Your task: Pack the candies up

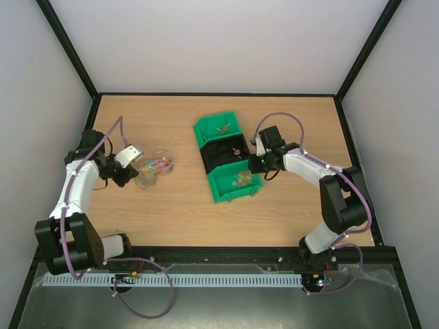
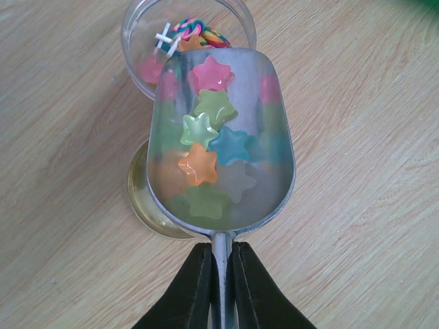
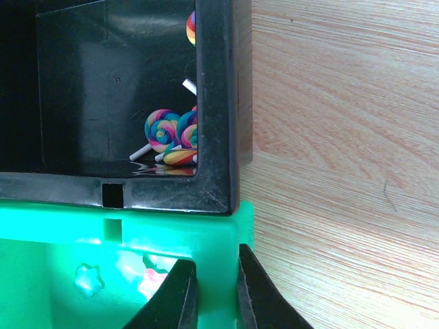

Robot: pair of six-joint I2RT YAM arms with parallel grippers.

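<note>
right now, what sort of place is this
Probably a robot lab test cell: a wooden table walled by white panels on a black frame, left arm and right arm bolted at its near edge, and small bins holding candies.

- I am finding three bins [image 1: 223, 153] standing in an unbroken row mid-table, barring a straight crossing between the arms.
- I am noting the right gripper [image 3: 216, 281] clamped astride the near green bin [image 3: 171, 236] wall, with the black bin [image 3: 218, 103] touching it and bare wood lying alongside.
- I am seeing the metal scoop [image 2: 223, 137], pinched by the left gripper [image 2: 221, 257], held beside the clear jar [image 2: 137, 34].
- I am reading open table [image 1: 185, 192] between jar and bins, with enclosure walls [image 1: 41, 82] closing three sides.
</note>
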